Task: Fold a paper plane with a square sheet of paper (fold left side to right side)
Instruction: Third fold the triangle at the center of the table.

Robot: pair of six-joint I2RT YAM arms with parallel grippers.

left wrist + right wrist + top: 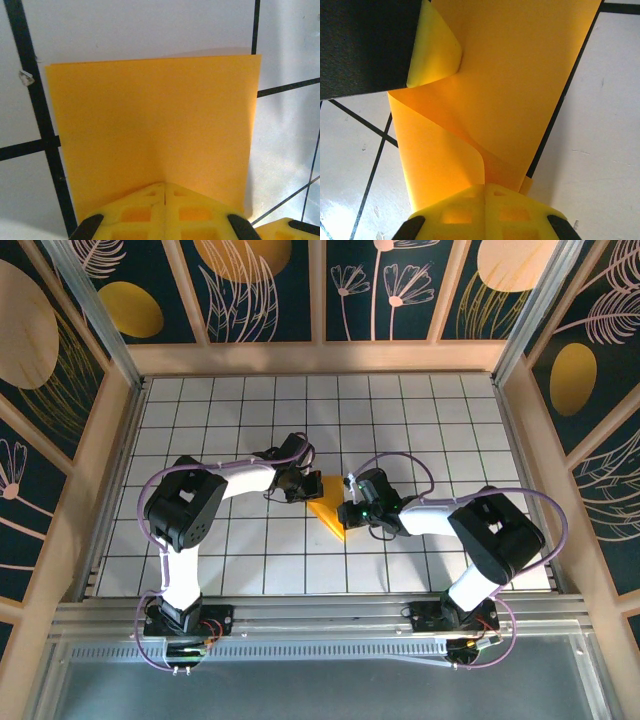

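Simply curled paper (328,512) in right fingers (465,212), against left fingers (145,212)

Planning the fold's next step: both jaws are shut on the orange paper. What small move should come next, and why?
Probably open the left jaws and move them away, since the right jaws are already down at the table and can keep holding the fold. The right wrist view shows the sheet curled in a loose loop, not creased, while the left jaws pinch a part that looks flat.
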